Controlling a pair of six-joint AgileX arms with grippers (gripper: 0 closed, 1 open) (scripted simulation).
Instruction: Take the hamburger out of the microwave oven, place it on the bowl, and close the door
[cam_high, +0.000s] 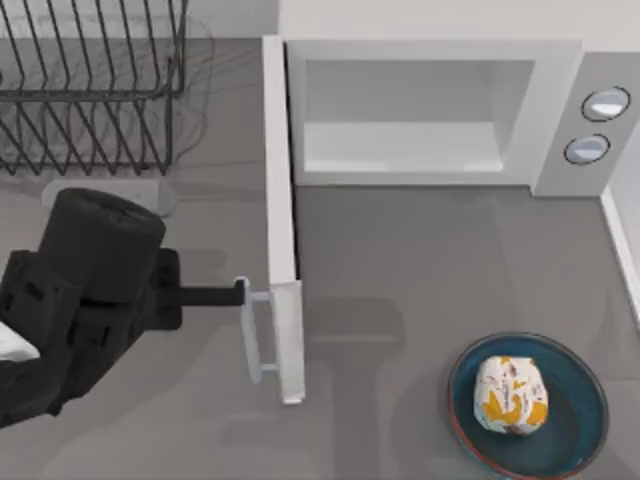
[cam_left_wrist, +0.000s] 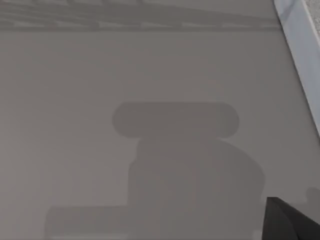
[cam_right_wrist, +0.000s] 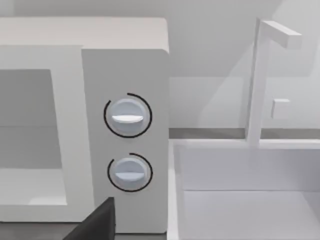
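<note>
Wrapped in white with yellow-orange patches, the hamburger (cam_high: 511, 394) is sitting in the bowl (cam_high: 580, 432), a dark teal dish resting on the table's (cam_high: 420, 270) near right part. Well behind it, the microwave oven (cam_high: 556, 110) is standing with its pale cavity bare and its two knobs (cam_right_wrist: 128, 116) facing forward (the right wrist view is looking straight at them). Its door (cam_high: 279, 210) is standing wide open, swung out toward the front at the cavity's left edge. On the door's outer side, the left gripper (cam_high: 238, 294) is reaching in from the left, its dark fingertip touching the bar handle (cam_high: 256, 338); whether its fingers are spread or pinched together, I cannot tell. Farther left and back, a black wire rack (cam_high: 90, 90) is standing on the table.
</note>
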